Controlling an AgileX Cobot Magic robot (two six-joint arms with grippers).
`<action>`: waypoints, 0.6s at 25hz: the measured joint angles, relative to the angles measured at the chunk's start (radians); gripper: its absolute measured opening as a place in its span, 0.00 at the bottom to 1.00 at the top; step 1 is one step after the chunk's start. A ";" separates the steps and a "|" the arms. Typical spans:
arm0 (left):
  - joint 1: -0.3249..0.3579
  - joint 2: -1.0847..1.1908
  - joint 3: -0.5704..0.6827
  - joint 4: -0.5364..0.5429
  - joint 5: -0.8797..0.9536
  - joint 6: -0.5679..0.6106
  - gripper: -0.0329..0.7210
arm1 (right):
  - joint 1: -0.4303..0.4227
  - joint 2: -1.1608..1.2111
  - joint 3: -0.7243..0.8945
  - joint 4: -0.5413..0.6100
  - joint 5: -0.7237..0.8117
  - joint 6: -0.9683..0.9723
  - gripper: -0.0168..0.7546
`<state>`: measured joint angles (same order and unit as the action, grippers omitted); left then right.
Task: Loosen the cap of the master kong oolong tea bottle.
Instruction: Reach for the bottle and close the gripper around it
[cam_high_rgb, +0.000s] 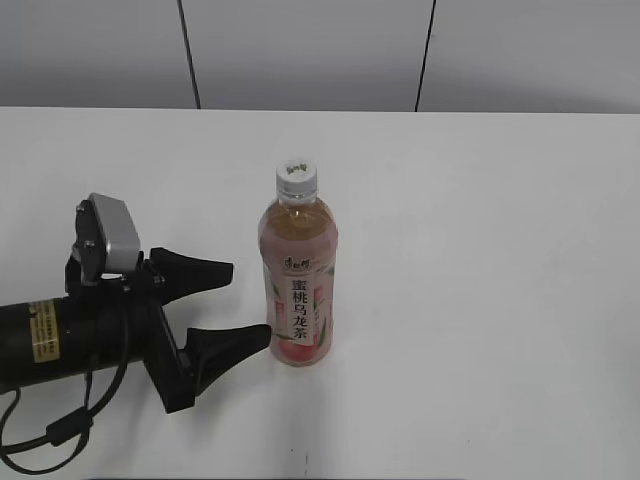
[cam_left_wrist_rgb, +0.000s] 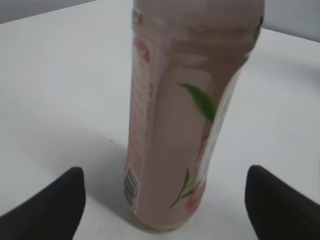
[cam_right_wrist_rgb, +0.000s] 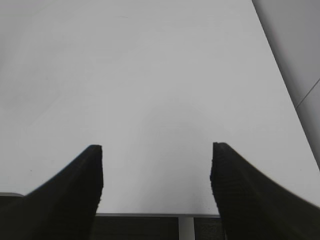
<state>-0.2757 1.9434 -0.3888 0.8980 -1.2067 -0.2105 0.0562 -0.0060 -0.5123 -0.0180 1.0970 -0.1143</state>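
The master kong oolong tea bottle stands upright on the white table, clear with amber tea and a pink-and-white peach label. Its white ribbed cap sits on top. My left gripper is open, its black fingers just left of the bottle's lower half, not touching it. In the left wrist view the bottle fills the middle, between and beyond the open fingers of the left gripper; the cap is out of that view. My right gripper is open and empty over bare table, and does not show in the exterior view.
The white table runs back to a grey panelled wall. In the right wrist view the table's edge shows close below the fingers, and a wall lies at the right.
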 joint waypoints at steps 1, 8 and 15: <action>-0.015 0.000 0.000 -0.023 0.000 0.000 0.83 | 0.000 0.000 0.000 0.000 0.000 0.000 0.69; -0.075 0.000 -0.049 -0.058 0.000 -0.003 0.83 | 0.000 0.000 0.000 0.000 0.000 0.000 0.69; -0.091 0.000 -0.139 -0.044 0.000 -0.083 0.83 | 0.000 0.000 0.000 0.000 0.000 0.000 0.69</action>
<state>-0.3662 1.9434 -0.5274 0.8538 -1.2065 -0.2933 0.0562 -0.0060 -0.5123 -0.0180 1.0970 -0.1143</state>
